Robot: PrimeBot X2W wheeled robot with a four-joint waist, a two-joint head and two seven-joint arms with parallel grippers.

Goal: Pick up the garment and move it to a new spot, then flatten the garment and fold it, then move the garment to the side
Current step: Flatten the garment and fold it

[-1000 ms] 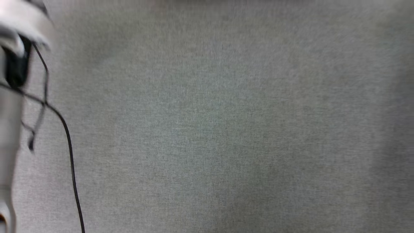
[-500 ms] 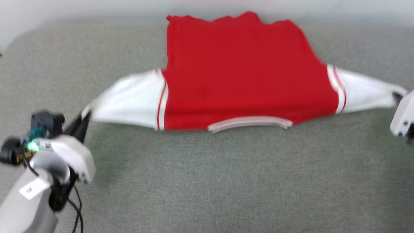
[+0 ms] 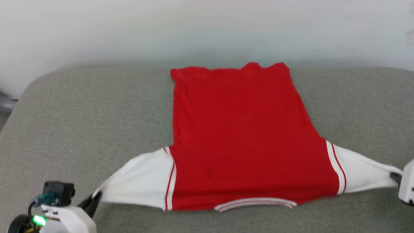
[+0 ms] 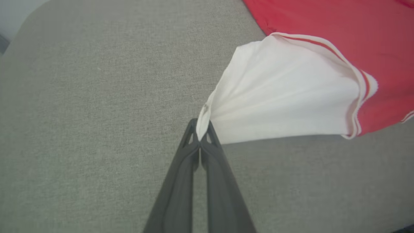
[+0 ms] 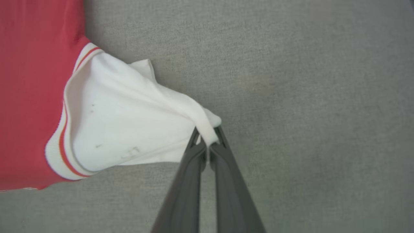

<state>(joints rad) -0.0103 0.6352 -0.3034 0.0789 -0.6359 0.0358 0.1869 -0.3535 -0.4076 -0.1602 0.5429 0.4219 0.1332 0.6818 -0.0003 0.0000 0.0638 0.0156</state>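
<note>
Your head view has swung up (the camera's doing), so you now see the red jersey T-shirt with white sleeves (image 3: 239, 136) spread on the grey fabric tabletop (image 3: 97, 106). Your left claw (image 4: 201, 131) and right claw (image 5: 207, 137) each pinch a sleeve tip (image 4: 207, 108), stretching it flat; folding looks next.
</note>
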